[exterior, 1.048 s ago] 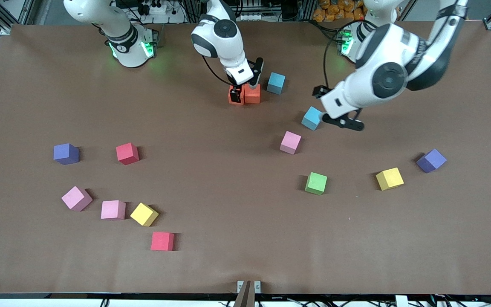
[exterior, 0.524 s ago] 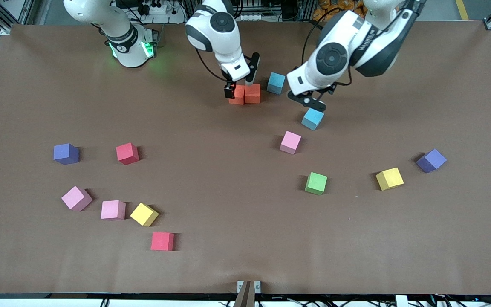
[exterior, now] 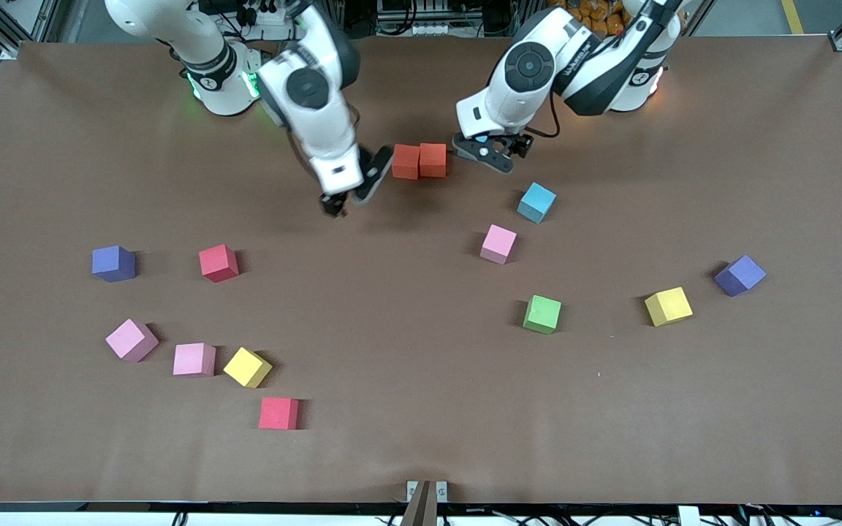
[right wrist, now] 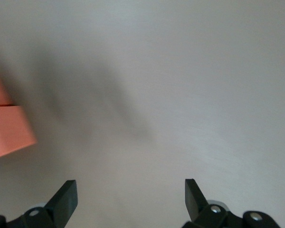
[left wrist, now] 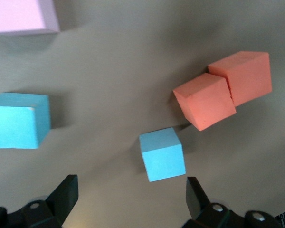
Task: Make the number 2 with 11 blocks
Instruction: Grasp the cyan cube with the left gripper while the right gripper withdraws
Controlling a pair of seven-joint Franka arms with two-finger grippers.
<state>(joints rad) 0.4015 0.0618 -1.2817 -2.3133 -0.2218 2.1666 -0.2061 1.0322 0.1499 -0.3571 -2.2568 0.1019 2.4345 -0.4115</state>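
Both grippers are hanging with fingers spread wide and nothing between them. Left gripper (exterior: 492, 151) is hovering over a small light blue cube (left wrist: 162, 154) that its wrist view shows lying between its open fingers, just beside the orange pair (exterior: 419, 161); in the front view the arm is hiding that cube. Right gripper (exterior: 351, 193) is floating over bare table (exterior: 421, 409) just beside the orange pair, toward the right arm's end, and its wrist view is catching only an orange edge (right wrist: 7, 130).

As for progress, I am judging the number 2 as barely begun: only the two orange cubes are sitting edge to edge, making two cells of one row. The hidden light blue cube is lying close to them but apart and turned, so it is not yet placed.

Everything else is lying loose and well apart from both grippers: a second light blue cube (exterior: 536, 201) and a pink cube (exterior: 498, 243) near the left gripper, then a green cube (exterior: 542, 314) and a yellow cube (exterior: 668, 306); toward the right arm's end, two red cubes (exterior: 218, 262), two pink cubes (exterior: 194, 359) and another yellow cube (exterior: 247, 367). Two purple cubes (exterior: 113, 263) are also lying out, one toward each end.
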